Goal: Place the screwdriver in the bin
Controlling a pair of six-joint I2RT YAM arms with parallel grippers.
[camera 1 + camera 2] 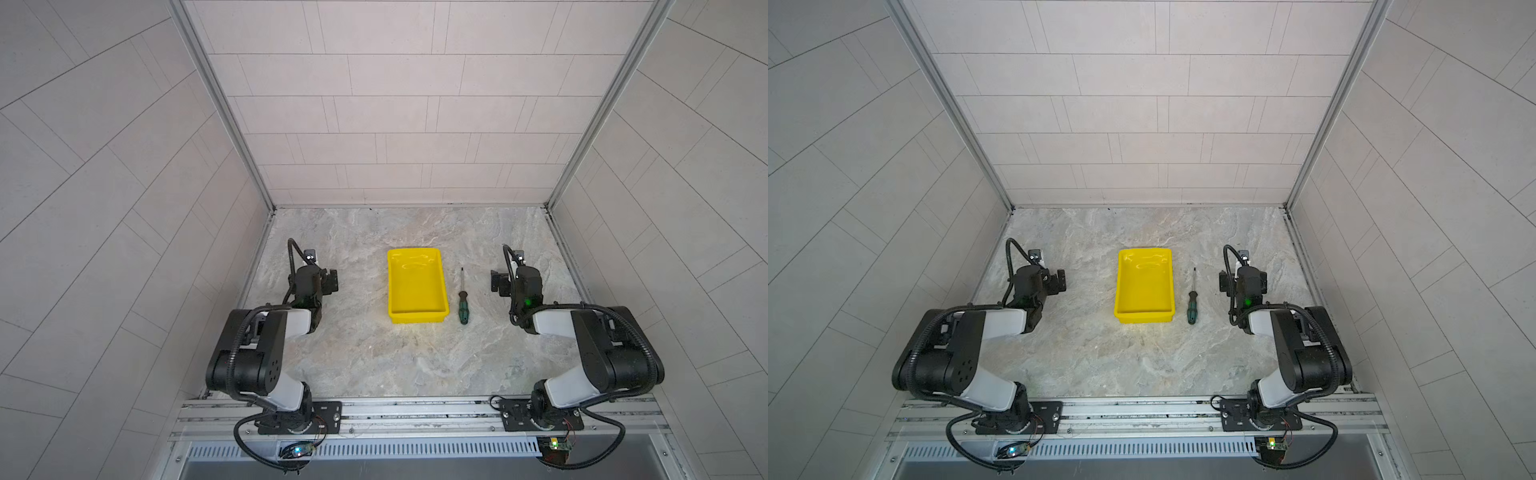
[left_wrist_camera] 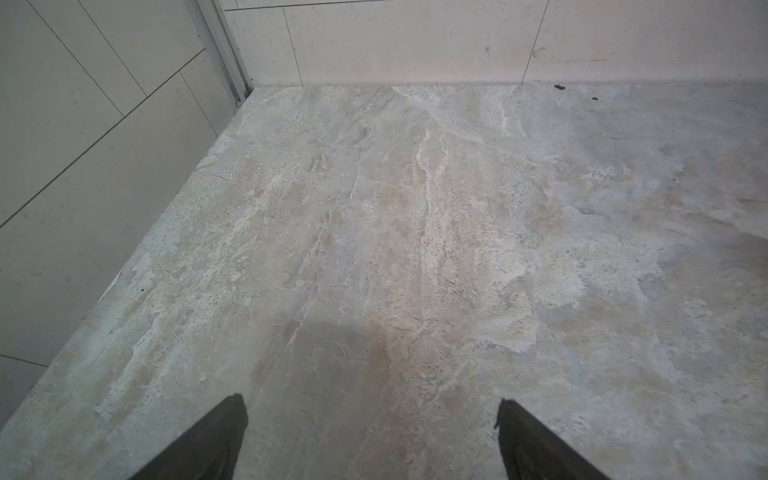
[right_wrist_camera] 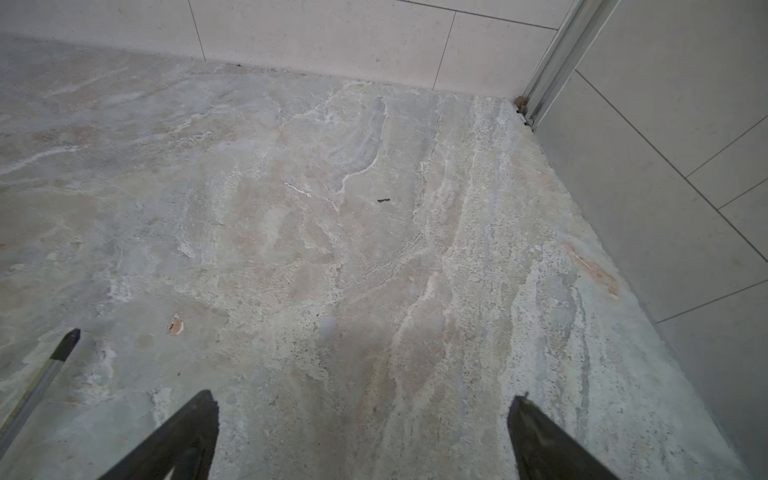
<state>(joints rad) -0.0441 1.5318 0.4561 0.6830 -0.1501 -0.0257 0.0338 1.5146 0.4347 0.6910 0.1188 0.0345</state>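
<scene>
The green-handled screwdriver [image 1: 462, 300] lies flat just right of the empty yellow bin [image 1: 417, 319], parallel to it.

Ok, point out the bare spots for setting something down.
Widest: the table between the yellow bin and the arm bases. Also bare: from the bin to the back wall, and between bin and left tool. Crowded: screwdriver lies close beside the bin, with the right tool just beyond.
</scene>
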